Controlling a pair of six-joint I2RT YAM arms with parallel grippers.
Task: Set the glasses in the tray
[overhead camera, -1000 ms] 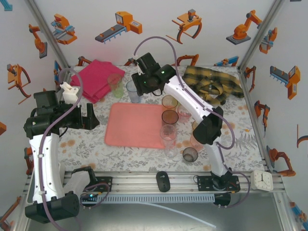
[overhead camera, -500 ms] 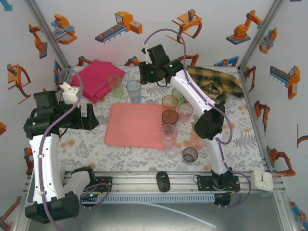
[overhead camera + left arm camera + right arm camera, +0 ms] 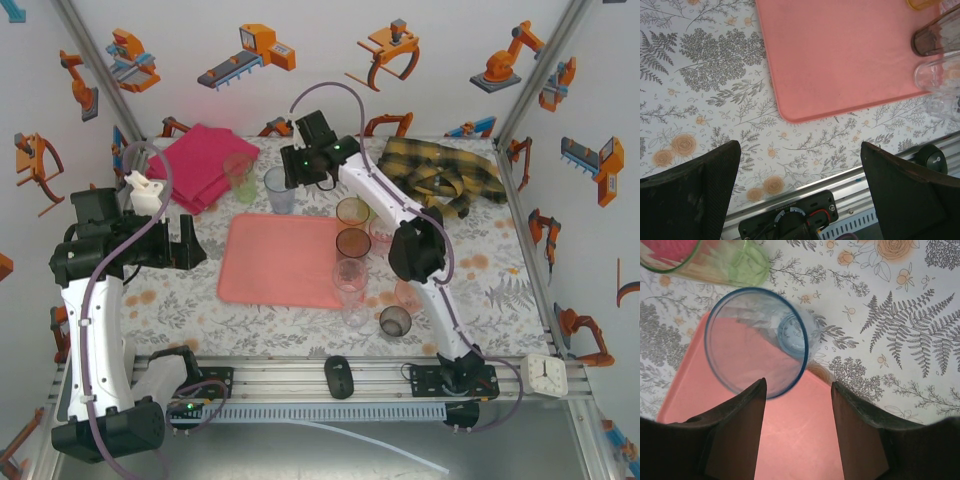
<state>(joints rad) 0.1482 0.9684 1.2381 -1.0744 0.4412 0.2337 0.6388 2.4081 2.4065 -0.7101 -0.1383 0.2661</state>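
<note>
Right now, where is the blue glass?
In the top view the blue glass stands just beyond the tray's far edge, right of the green glass, under the right end effector.

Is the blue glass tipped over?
No, the blue glass stands upright, and the right wrist camera looks down into its open rim.

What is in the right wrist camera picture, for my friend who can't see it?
Looking down, a blue glass stands upright by the edge of the pink tray, just ahead of the right gripper, whose two dark fingers are open. A green glass sits beyond it on the flowery tablecloth.
</note>
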